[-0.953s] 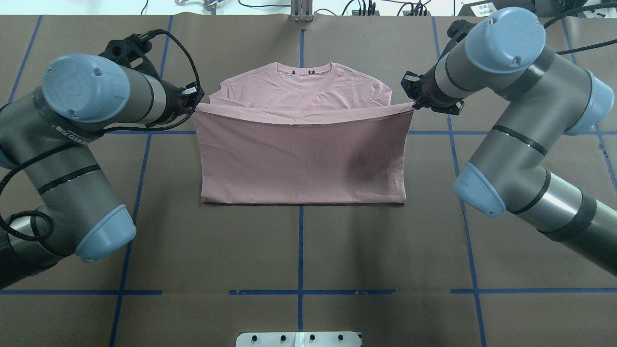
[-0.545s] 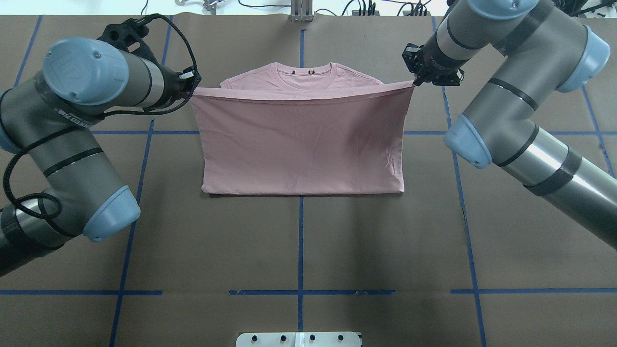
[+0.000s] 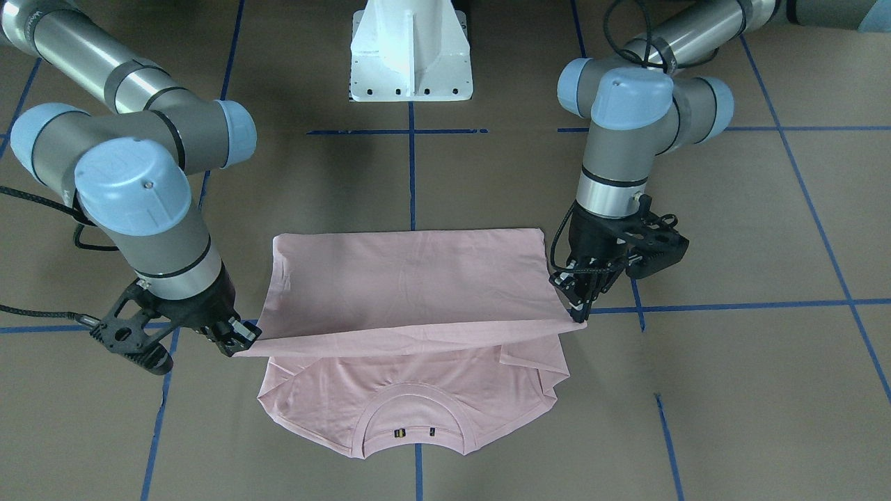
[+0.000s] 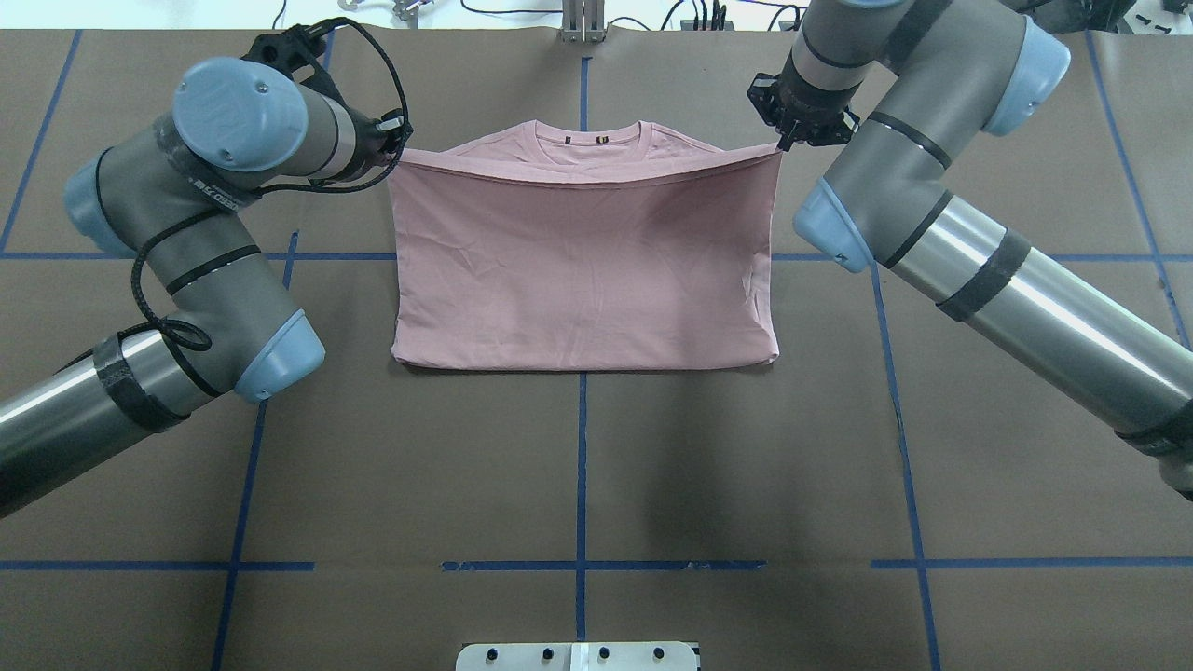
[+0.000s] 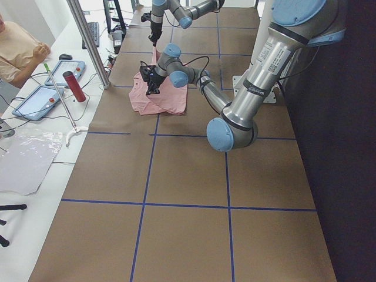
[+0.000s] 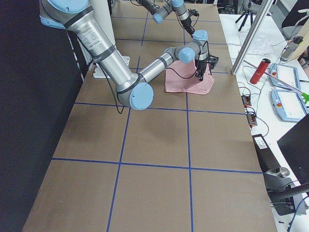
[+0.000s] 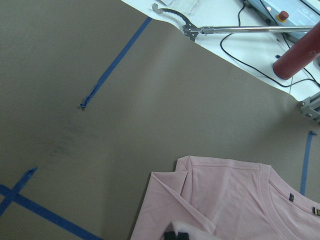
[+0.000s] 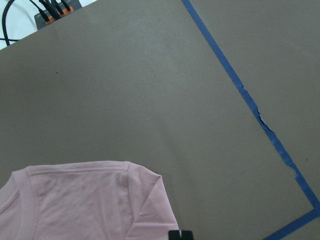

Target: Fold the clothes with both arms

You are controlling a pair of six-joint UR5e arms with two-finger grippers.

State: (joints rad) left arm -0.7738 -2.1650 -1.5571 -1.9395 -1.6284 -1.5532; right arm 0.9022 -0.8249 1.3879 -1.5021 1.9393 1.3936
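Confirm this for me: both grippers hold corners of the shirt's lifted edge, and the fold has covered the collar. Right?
Not the collar: it is uncovered, showing past the lifted edge in the overhead view. The left gripper and right gripper do each hold a corner of the lifted edge of the shirt.

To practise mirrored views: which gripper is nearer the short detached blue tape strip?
Left. The left gripper pinches the T-shirt corner on the same side as the tape strip; the right gripper holds the opposite corner, the shirt's full width farther away.
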